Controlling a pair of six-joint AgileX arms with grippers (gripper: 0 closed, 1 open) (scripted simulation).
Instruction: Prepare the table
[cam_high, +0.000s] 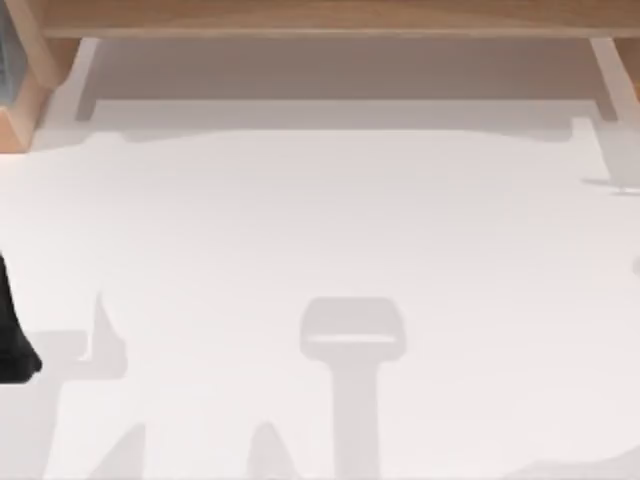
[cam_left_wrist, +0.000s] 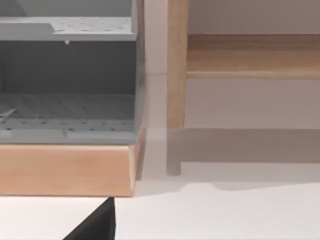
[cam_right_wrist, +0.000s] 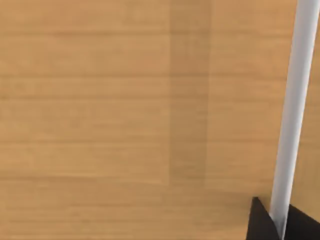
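White table (cam_high: 320, 230) across nearly the whole top view, flat and smooth, crossed by grey shadows (cam_high: 352, 340) near the lower edge. Bordered along the far side by a light-brown wooden frame (cam_high: 320, 15).

Left arm (cam_high: 14, 340) at the top view's left edge, dark, over the table's left margin. In the left wrist view, left gripper (cam_left_wrist: 97, 224) low over the white tabletop (cam_left_wrist: 225, 215), close to a wooden-based grey rack (cam_left_wrist: 65, 75) and a wooden post (cam_left_wrist: 176, 65). Touching the table or just above it: cannot tell. Open or closed: cannot tell either.

In the right wrist view, right gripper (cam_right_wrist: 280, 225) pinched on a thin white strip (cam_right_wrist: 295, 100), with dark fingertips (cam_right_wrist: 260, 222) pressed to either side of it. Behind, a plain wooden panel (cam_right_wrist: 125, 125).
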